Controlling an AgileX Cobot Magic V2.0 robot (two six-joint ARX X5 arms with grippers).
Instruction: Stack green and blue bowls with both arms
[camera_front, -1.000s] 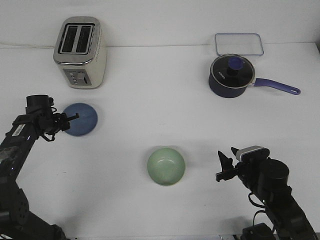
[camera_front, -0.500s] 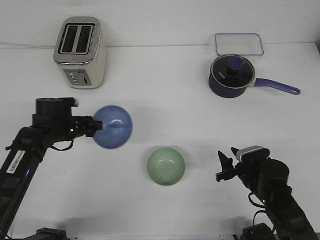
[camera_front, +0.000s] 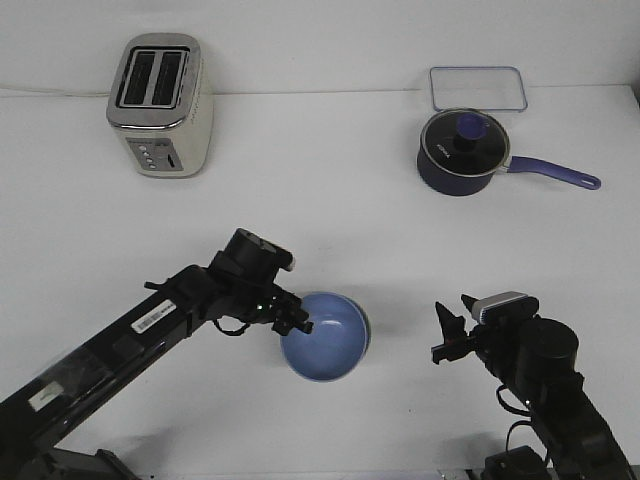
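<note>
My left gripper (camera_front: 300, 324) is shut on the far-left rim of the light blue bowl (camera_front: 325, 340) and holds it over the middle of the table. Only a thin sliver of the green bowl (camera_front: 366, 325) shows at the blue bowl's right edge; the rest is hidden under it. I cannot tell whether the two bowls touch. My right gripper (camera_front: 450, 328) stands to the right of the bowls, apart from them, with its jaws open and empty.
A cream and silver toaster (camera_front: 160, 105) stands at the back left. A dark navy saucepan (camera_front: 462, 152) with a lid and a purple-blue handle stands at the back right, with a clear rectangular lid (camera_front: 478, 88) behind it.
My left arm carried the blue bowl from the left of the table, lifted it, and moved it right and toward me over the green bowl. The right arm has not moved.
</note>
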